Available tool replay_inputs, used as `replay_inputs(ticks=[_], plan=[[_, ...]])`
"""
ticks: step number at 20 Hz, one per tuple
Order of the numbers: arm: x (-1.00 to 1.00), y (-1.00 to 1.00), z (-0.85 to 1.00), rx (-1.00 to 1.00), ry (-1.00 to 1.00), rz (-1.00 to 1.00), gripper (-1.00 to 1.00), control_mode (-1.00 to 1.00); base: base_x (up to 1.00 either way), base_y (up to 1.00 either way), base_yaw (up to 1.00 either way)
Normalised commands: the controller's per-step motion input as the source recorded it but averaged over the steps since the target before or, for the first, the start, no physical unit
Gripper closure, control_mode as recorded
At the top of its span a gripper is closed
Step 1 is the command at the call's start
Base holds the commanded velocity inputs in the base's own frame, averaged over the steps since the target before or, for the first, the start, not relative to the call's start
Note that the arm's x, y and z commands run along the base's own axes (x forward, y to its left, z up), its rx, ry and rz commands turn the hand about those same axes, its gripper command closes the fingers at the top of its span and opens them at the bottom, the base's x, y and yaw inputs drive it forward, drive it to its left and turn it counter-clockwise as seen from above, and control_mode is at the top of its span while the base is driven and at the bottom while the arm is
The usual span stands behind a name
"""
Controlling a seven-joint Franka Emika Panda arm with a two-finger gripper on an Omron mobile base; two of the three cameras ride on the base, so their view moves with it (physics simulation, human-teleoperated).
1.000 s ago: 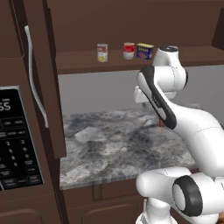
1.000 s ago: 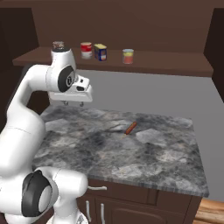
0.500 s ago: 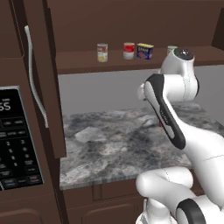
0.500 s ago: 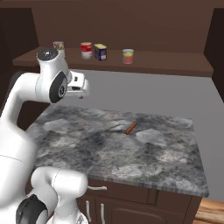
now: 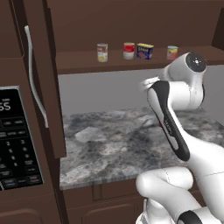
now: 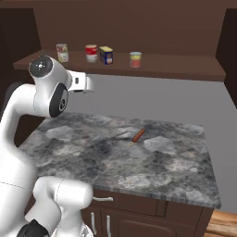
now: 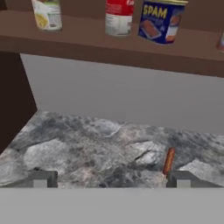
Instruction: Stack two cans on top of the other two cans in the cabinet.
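On the cabinet shelf [image 5: 131, 62] four cans stand in a row, none stacked. From the left they are the cream can with a green and yellow label [image 5: 102, 52], the red-and-white can [image 5: 128, 50], the blue tin [image 5: 145, 51] and the small pale-yellow can [image 5: 172, 52]. The hand view shows the cream can [image 7: 47, 15], red-and-white can [image 7: 119, 17] and blue tin [image 7: 161, 22] above. My gripper [image 7: 112, 179] is open and empty, below shelf height, facing the wall. From the right base view it [image 6: 88, 85] hangs under the left part of the shelf [image 6: 176, 69].
A small reddish sausage [image 6: 138, 135] lies on the marble counter [image 6: 152, 162], seen by the right fingertip [image 7: 169, 160]. The open cabinet door with its white bar handle [image 5: 36, 89] and a black keypad appliance [image 5: 15, 140] stand at the left.
The arm's upper joint has swung slightly down and toward the right in the left base view. The cans have not moved.
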Motion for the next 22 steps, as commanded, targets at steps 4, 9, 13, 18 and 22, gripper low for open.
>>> replay_inputs(ticks=[4, 9, 13, 18, 22], plan=[[0.03, -0.15, 0.54, 0.0, -0.11, 0.02, -1.0, -1.0, 0.0, 0.0, 0.0], [0.09, -0.29, 0.42, 0.0, -0.03, 0.01, -1.0, -1.0, 0.0, 0.0, 0.0], [0.16, -0.21, 0.42, 0.0, 0.0, 0.0, -1.0, -1.0, 0.0, 0.0, 0.0], [0.26, -0.14, 0.39, 0.03, 0.0, 0.0, -1.0, -1.0, 0.0, 0.0, 0.0], [0.36, -0.15, 0.25, 0.06, 0.06, 0.0, -1.0, -1.0, 0.0, 0.0, 0.0]])
